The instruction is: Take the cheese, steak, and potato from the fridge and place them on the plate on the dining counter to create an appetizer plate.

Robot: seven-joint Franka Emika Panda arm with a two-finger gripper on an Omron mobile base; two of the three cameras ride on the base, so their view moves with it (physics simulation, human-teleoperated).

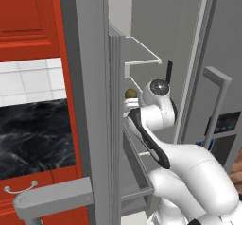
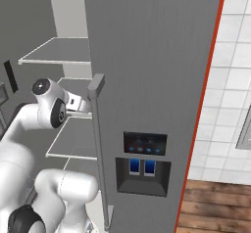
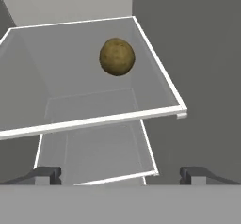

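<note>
**A:** What do you have in the left base view?

**B:** I'm parked at the fridge (image 1: pixel 198 54) with its doors swung open. My arm (image 1: pixel 189 172) climbs from five o'clock and reaches in toward the shelves (image 1: pixel 142 54). The potato (image 1: pixel 131 94) peeks out at about nine o'clock of the wrist, just beside it, on a shelf behind the door edge. I can't judge the fingers from here. At nine o'clock of the frame sits a black marble counter (image 1: pixel 33 134) on red cabinets (image 1: pixel 28 16).

**A:** And the right base view?

**B:** A grey door with its dark dispenser panel (image 2: pixel 143 166) fills the middle. The arm comes up from seven o'clock, its wrist between two shelves at nine o'clock. White tile wall (image 2: pixel 230 80) stands at three o'clock.

**A:** Hand view?

**B:** Best one. The gripper (image 3: pixel 120 175) is spread wide, one dark fingertip (image 3: pixel 44 175) at seven o'clock and the other at five, nothing between them. The potato rests on a white-edged shelf at twelve o'clock, well apart from the tips, nearer the shelf's right rim. A lower shelf shows beneath it.
</note>
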